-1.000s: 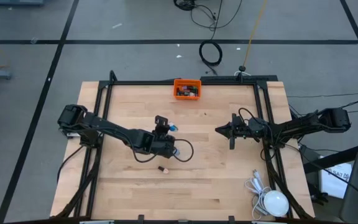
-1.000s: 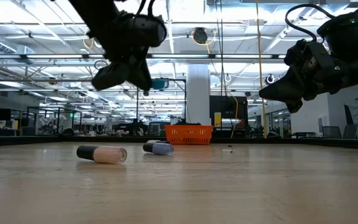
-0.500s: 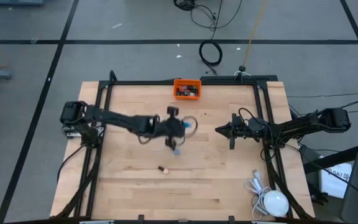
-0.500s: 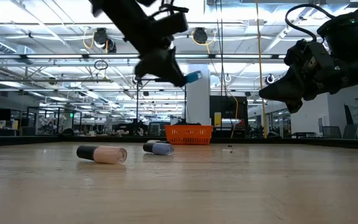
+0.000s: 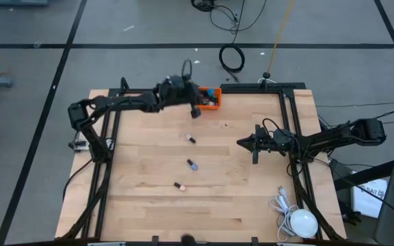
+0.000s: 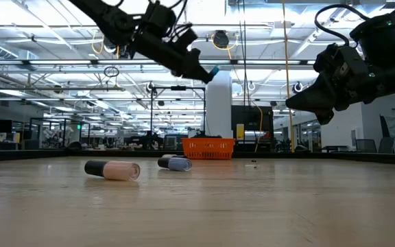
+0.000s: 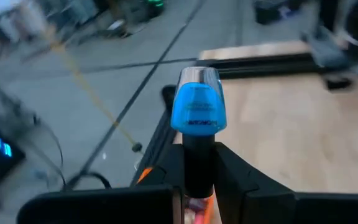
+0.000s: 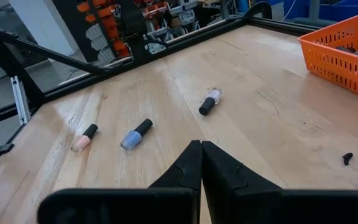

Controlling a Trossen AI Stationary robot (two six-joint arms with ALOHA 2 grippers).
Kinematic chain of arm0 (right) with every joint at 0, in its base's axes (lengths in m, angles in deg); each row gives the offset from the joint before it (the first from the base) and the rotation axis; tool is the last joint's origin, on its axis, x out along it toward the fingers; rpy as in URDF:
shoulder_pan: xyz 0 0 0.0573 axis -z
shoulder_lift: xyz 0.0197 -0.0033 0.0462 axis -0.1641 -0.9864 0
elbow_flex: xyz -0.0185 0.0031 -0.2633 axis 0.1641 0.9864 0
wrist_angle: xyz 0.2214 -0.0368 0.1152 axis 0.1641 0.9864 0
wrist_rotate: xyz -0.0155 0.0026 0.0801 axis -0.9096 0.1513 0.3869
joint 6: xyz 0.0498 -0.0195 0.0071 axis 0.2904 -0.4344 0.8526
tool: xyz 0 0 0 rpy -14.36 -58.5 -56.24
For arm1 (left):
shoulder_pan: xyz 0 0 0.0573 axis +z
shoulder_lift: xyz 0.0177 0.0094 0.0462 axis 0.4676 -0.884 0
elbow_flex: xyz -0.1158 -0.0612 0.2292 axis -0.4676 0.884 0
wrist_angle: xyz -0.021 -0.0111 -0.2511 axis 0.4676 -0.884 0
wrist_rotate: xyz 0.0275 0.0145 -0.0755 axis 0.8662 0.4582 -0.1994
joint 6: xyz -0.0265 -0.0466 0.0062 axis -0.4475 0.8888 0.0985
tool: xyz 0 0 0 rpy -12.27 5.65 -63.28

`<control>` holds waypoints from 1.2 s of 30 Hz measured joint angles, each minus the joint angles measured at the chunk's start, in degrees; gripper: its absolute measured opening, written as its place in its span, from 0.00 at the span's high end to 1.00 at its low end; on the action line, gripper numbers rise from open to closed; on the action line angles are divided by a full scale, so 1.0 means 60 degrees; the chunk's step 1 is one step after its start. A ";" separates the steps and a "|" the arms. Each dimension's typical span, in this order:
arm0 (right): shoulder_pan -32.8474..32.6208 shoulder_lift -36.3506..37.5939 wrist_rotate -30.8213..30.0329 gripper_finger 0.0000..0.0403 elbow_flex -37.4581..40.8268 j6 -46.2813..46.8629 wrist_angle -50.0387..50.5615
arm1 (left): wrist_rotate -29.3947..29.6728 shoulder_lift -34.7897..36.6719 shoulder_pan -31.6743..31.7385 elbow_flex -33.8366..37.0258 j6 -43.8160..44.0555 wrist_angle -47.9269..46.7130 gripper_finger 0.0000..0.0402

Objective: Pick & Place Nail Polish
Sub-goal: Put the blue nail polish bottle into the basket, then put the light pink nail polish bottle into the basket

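Risk of dropping short: blue nail polish bottle (image 7: 197,112) pinched only by its dark cap, carried above orange bin (image 5: 211,100) at worktop (image 5: 238,198) far edge. Left end effector (image 5: 195,102) clamped on it; right end effector (image 5: 241,143) pressed together, idle mid-worktop. Three bottles (image 8: 135,134) loose on wood.

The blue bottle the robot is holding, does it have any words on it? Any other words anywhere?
Small blue nail polish bottle in the left gripper: one line of dark print, too blurred to read.
Orange plastic basket: no words visible.
Three nail polish bottles lying on the wooden table: no readable labels.
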 joint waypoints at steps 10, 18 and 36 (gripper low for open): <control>0.0015 -0.0004 -0.0252 1.00 0.0002 -0.0055 -0.0224 | -0.0235 -0.0529 0.1184 -0.0225 0.2693 -0.0843 0.91; 0.0038 0.0000 -0.0463 1.00 0.0004 -0.0128 -0.0363 | -0.0228 -0.1976 0.1044 -0.1864 0.2720 -0.2881 0.91; 0.0066 -0.0004 -0.0428 1.00 0.0001 -0.0062 -0.0207 | 0.0361 -0.2595 0.1001 -0.2494 0.2716 -0.3088 0.65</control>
